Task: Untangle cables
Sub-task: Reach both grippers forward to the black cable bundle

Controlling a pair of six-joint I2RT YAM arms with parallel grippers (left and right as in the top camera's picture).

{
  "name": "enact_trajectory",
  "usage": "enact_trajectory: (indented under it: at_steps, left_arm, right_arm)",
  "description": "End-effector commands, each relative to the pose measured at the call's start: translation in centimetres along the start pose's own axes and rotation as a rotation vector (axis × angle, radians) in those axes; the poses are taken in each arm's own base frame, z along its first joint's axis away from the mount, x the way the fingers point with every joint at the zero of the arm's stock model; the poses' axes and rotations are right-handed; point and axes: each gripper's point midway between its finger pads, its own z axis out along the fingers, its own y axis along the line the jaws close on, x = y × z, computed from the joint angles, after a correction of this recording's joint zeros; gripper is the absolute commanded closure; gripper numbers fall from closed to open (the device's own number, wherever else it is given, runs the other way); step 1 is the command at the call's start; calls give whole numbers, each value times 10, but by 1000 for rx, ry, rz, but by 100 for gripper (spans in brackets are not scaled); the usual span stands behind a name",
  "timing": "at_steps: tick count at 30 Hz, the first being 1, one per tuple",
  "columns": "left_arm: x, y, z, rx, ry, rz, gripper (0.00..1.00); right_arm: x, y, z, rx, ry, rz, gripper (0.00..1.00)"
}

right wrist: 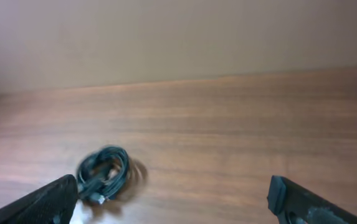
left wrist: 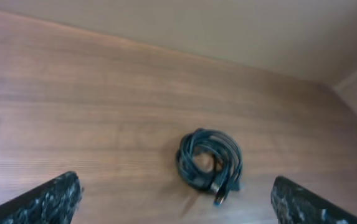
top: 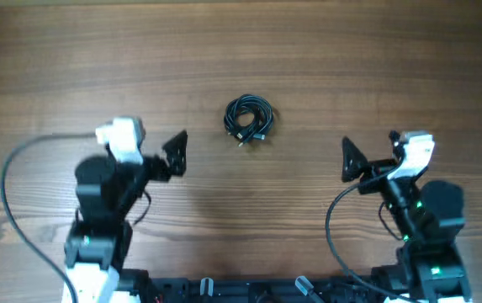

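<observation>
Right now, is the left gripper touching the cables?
Apart. The overhead view shows bare table between the left gripper and the coiled cables.

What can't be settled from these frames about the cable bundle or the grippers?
- Number of cables: overhead too small; strands overlap in one coil.
- Plug types: left wrist view soft, right wrist view blurred; coil hides most ends.
- Fingers of left gripper and right gripper: wrist views cut all but the tips at the bottom edge.
- Arm bases: cut by overhead's bottom edge.
</observation>
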Motion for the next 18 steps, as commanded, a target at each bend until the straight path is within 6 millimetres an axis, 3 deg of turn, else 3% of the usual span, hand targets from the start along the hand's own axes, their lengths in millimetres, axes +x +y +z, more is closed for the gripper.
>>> enact_trajectory:
  at_steps: [1,6,10,12,14,16,18]
  left_arm:
    - [-33,-22,13,81,85,-41,0]
    - [-65,-35,45,34,327,-150,0]
    - [-64,-64,75,91,417,-129,0]
    - [-55,-79,79,130,450,-170,0]
    - [-56,-84,80,141,442,-159,0]
    - [-56,-83,84,140,438,-159,0]
    - [-41,-55,102,-25,461,-268,8]
  right_arm:
    - [-42,22,2,-79,43,28,1]
    - [-78,35,14,-100,247,75,0]
    - [-90,48,26,-141,422,128,0]
    - [-88,50,39,-160,444,177,0]
    - [-81,63,45,-242,487,223,0]
    - [-68,60,53,-232,541,237,0]
    - [-61,57,60,-225,566,245,0]
